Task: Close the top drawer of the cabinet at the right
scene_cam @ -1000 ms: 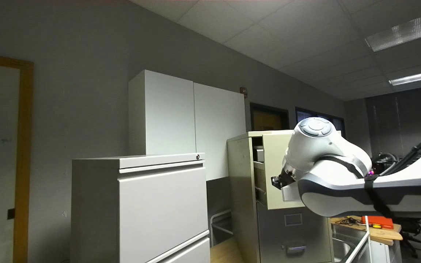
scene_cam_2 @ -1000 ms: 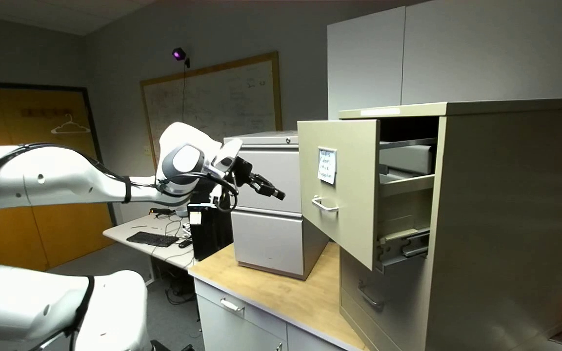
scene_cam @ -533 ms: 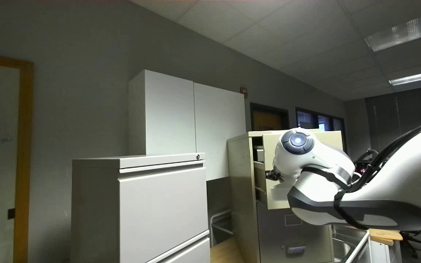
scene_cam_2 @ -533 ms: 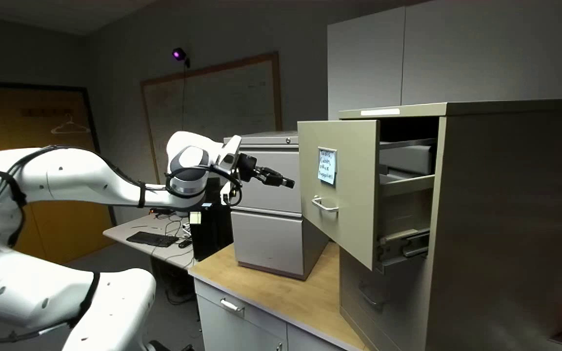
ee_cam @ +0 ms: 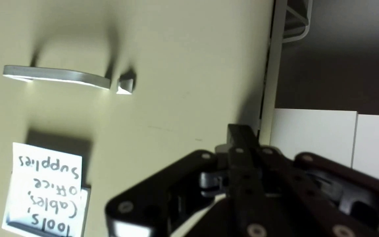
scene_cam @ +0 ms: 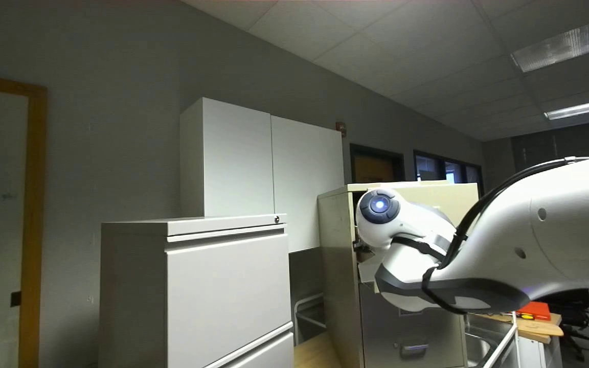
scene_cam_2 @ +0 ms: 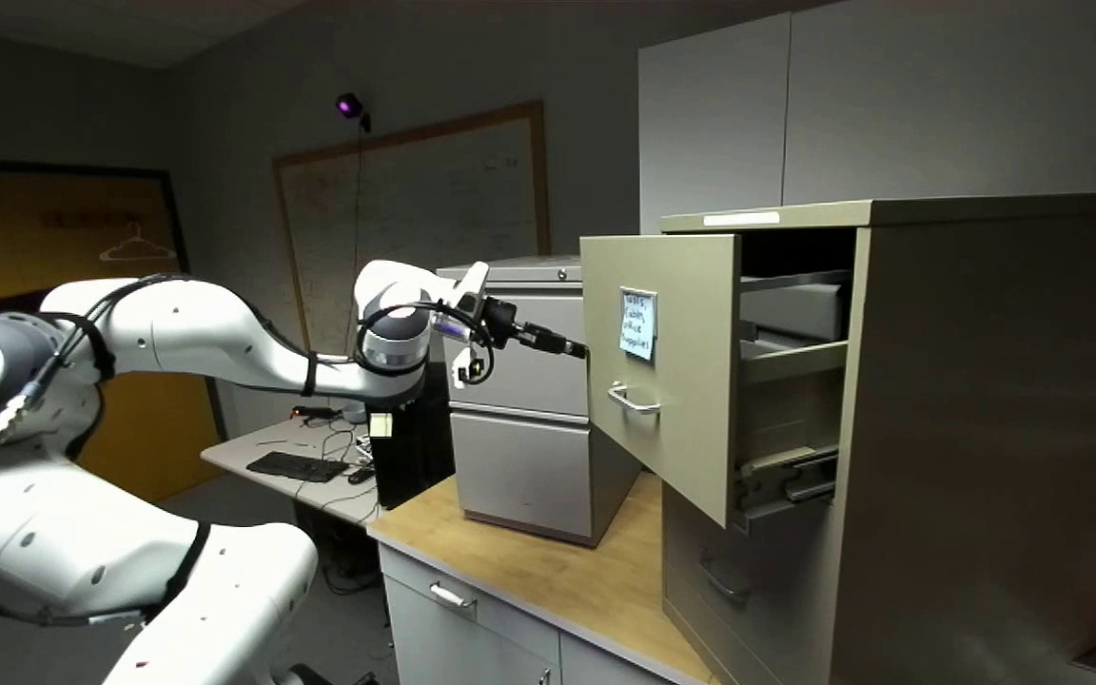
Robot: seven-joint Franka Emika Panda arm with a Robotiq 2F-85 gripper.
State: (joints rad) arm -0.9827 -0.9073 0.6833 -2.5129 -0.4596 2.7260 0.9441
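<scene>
The top drawer (scene_cam_2: 686, 285) of the tan cabinet (scene_cam_2: 986, 428) stands pulled out, its beige front carrying a paper label and a handle (scene_cam_2: 634, 400). The drawer front also fills much of the wrist view (ee_cam: 176, 59), with the handle and label at the left. In an exterior view the arm covers part of the drawer front (scene_cam: 448, 197). My gripper (scene_cam_2: 580, 350) is shut and empty, its tips at the far side edge of the drawer front. In the wrist view the gripper (ee_cam: 242, 130) points at the front near that edge. I cannot tell whether it touches.
A pale grey cabinet (scene_cam_2: 524, 466) stands on the wooden counter (scene_cam_2: 529, 571) beside the tan cabinet, close behind my gripper. A white cupboard (scene_cam_2: 714, 124) hangs on the wall above. A lower drawer (scene_cam: 412, 327) of the tan cabinet is shut.
My arm and gripper have moved forward to the drawer front, rightward in an exterior view and leftward in an exterior view. The drawer has not visibly moved.
</scene>
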